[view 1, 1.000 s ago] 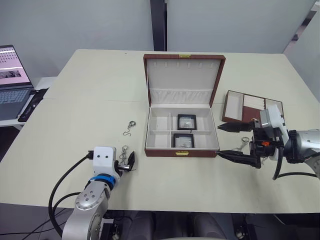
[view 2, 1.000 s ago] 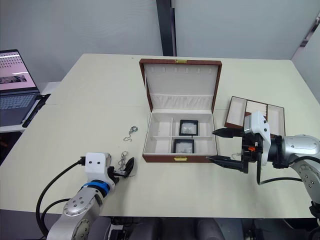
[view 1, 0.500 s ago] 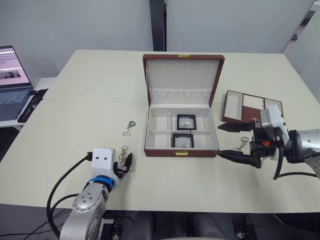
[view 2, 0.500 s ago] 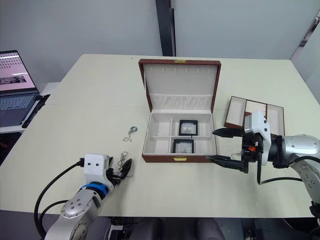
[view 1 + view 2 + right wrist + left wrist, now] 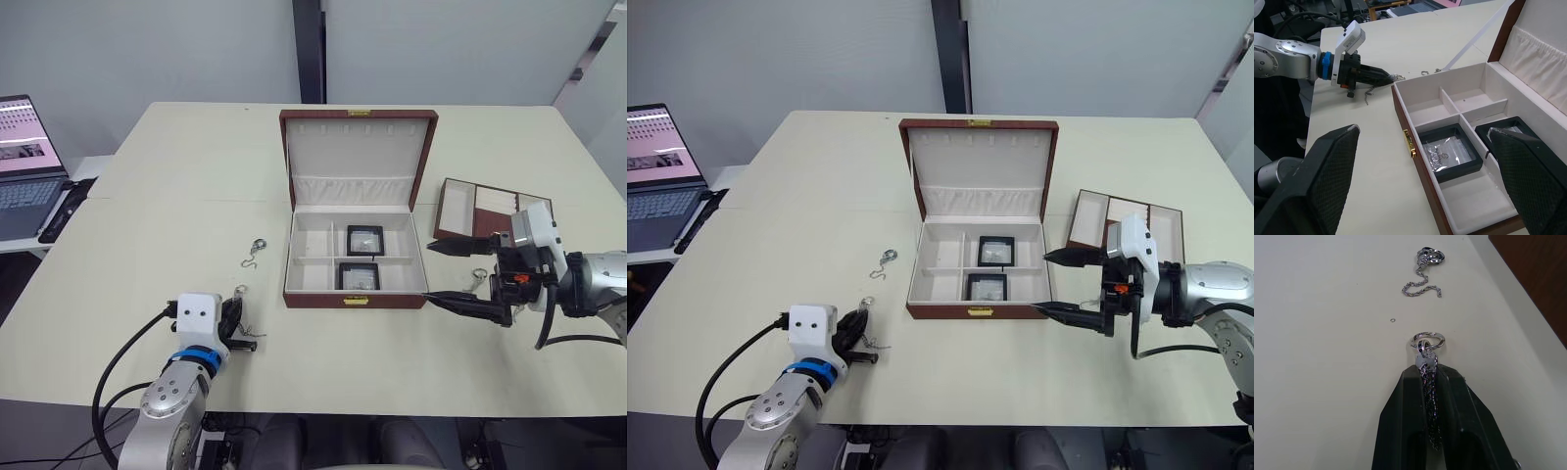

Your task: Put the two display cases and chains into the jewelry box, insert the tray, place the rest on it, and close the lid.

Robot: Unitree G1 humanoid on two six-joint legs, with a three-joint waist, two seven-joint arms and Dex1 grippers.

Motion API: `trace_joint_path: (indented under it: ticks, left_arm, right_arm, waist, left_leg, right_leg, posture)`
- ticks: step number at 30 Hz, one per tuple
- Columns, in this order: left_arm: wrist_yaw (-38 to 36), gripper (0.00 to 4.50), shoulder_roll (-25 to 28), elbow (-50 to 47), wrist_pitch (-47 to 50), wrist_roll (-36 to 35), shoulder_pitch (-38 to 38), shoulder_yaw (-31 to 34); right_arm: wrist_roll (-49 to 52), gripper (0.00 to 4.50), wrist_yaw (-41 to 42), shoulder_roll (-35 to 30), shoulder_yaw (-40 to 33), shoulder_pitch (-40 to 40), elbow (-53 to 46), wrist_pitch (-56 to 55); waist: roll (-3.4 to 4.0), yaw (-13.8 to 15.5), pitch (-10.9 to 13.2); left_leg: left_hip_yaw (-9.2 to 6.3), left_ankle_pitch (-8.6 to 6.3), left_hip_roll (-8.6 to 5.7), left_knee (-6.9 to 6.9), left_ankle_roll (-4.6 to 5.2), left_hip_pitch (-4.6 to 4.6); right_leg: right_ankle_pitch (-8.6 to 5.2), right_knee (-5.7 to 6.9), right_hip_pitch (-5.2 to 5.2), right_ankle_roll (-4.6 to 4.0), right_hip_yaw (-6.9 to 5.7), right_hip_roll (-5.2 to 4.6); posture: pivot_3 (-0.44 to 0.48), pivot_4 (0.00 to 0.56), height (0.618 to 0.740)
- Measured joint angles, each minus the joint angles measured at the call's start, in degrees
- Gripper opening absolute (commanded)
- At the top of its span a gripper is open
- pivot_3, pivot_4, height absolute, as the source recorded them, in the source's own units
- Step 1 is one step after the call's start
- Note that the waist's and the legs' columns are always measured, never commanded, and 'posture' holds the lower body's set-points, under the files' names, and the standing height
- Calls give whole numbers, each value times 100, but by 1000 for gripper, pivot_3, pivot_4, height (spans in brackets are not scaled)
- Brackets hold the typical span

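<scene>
Two arms reach over the pale table (image 5: 176, 196), one at each side of the open jewelry box (image 5: 357, 259). The left arm comes up from the near left edge, its forearm angled toward the box, and the left gripper (image 5: 1426, 374) lies low on the tabletop with both black fingers (image 5: 1400, 421) pressed together on a silvery chain (image 5: 1430, 396); the chain's ring (image 5: 1427, 340) sticks out just past the fingertips and rests on the table. A second chain (image 5: 1425, 276) with its ring lies farther along the table, apart from the gripper and nearer the box's left wall.

The right arm stretches in from the right edge, held level with its gripper (image 5: 453, 275) pointing at the box's right front corner. Its two fingers are spread wide, one above the other, grasping nothing. A small silvery piece (image 5: 479, 277) lies on the table between those fingers.

Inside the box, the two display cases (image 5: 996, 250) sit in the right-hand compartments, one behind the other. The lid (image 5: 359, 157) stands upright, cream lining facing forward. The tray (image 5: 480, 208) rests on the table to the right of the box, behind the right gripper. A laptop (image 5: 24, 166) sits off the far left edge.
</scene>
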Motion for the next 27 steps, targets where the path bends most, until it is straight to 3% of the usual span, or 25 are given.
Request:
trace_joint_path:
  ticks: [11, 19, 27]
  left_arm:
    - [-536, 45, 239, 88, -161, -541, -284, 260]
    - [-907, 45, 685, -456, 323, -1304, -1572, 335]
    - [-1329, 45, 1075, -263, 769, -1726, -2698, 207]
  right_arm:
    - [79, 4500, -101, 10, -6, -91, 0, 2]
    - [76, 4500, -255, 103, -16, -207, 2, -2]
    - [72, 4500, -552, 164, -205, -171, -15, -21]
  waist:
    - [-11, -5, 7]
    - [-16, -1, 10]
    - [-18, -2, 11]
  left_leg:
    - [-8, 0, 1, 0, 0, -5]
    - [-11, 1, 0, 0, -1, -11]
    - [-11, 1, 1, 0, -1, -11]
  right_leg:
    - [0, -1, -2, 0, -3, 1]
    - [0, -7, -2, 0, -5, 1]
    - [0, -7, -4, 0, -9, 10]
  posture:
    - [0, 150, 740]
    - [0, 150, 740]
    - [0, 150, 740]
